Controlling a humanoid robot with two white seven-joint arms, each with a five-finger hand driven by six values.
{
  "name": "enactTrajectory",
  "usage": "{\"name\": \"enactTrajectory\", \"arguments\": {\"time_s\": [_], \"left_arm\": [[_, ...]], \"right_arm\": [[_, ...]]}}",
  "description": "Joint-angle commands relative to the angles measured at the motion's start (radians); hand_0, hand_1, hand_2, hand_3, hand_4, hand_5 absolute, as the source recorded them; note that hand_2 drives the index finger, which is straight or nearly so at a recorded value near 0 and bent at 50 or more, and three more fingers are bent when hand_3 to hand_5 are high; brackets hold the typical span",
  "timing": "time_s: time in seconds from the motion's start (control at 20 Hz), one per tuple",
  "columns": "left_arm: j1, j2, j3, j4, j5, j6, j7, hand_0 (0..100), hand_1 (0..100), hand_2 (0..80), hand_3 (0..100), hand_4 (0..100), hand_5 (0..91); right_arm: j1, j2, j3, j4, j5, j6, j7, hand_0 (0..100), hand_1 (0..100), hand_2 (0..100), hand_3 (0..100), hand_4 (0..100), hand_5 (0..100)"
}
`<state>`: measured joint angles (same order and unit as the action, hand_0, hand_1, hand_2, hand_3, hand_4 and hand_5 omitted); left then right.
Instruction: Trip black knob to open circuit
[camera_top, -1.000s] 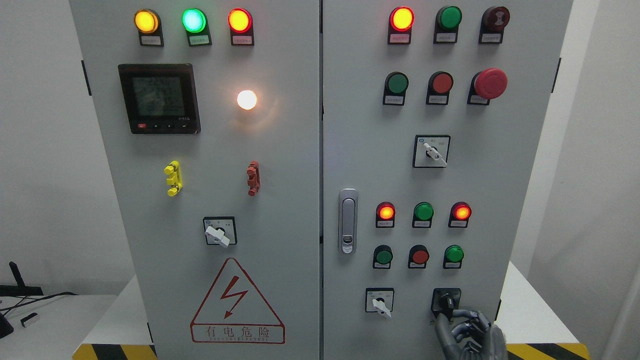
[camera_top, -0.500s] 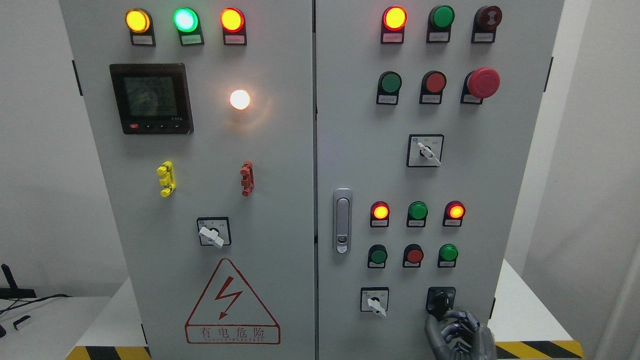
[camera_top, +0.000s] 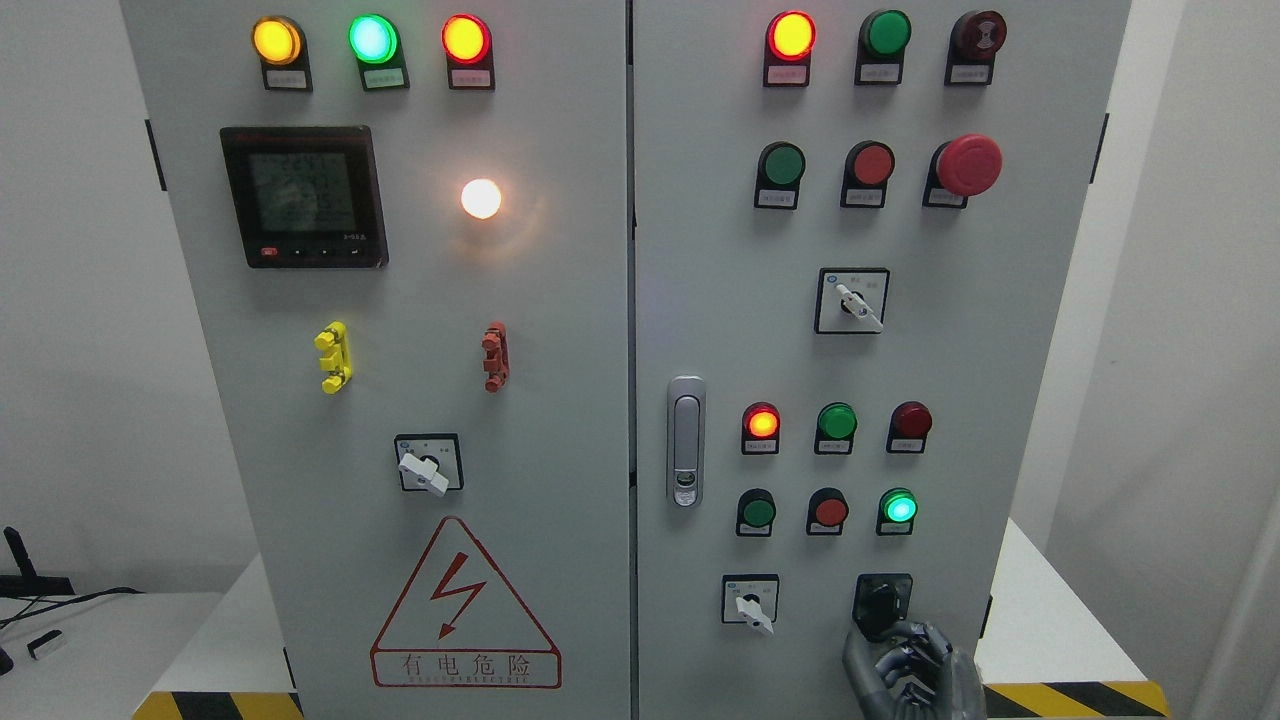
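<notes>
The right hand (camera_top: 908, 668) comes up from the bottom edge, right of the middle, and sits at the lower right of the cabinet's right-hand door (camera_top: 1030, 330). The black knob (camera_top: 882, 604) lies directly above it and a touch to its left, set in a dark square plate. The uppermost fingers (camera_top: 905, 640) reach the knob's lower edge and seem to touch or hook it; the rest curl loosely into the palm. Whether they truly pinch the knob's handle or only rest against it cannot be told, since dark fingers and dark knob merge at the contact.

The knob's handle is hard to read, but it appears to run roughly upright with a slight lean. The turning axis points straight out of the door toward the hand, so any further move is a twist about that axis rather than a push or pull.

Further up from the hand, the green lamp (camera_top: 899, 508) glows, and the red lamp (camera_top: 912, 420) above it is dark, while the red lamp (camera_top: 762, 422) farther to the hand's left is lit. Judging by that, the circuit may already be open.

To the hand's left, well apart, is a white selector switch (camera_top: 755, 606). No left hand shows anywhere.
</notes>
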<state>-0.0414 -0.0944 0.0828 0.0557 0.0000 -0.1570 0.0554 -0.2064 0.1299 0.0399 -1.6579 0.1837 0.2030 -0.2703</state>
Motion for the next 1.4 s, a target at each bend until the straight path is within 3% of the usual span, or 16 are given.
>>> {"name": "enactTrajectory", "arguments": {"time_s": [0.0, 1.35], "left_arm": [[0.000, -0.001, 0.000, 0.001, -0.031, 0.000, 0.000, 12, 39, 0.0, 0, 0, 0.0], [0.000, -0.001, 0.000, 0.001, -0.031, 0.000, 0.000, 12, 39, 0.0, 0, 0, 0.0]], "right_arm": [[-0.005, 0.004, -0.003, 0.000, -0.001, -0.004, -0.007, 39, 75, 53, 82, 84, 95], [-0.007, 0.004, -0.008, -0.002, -0.024, -0.005, -0.007, 39, 74, 53, 83, 85, 96]]}}
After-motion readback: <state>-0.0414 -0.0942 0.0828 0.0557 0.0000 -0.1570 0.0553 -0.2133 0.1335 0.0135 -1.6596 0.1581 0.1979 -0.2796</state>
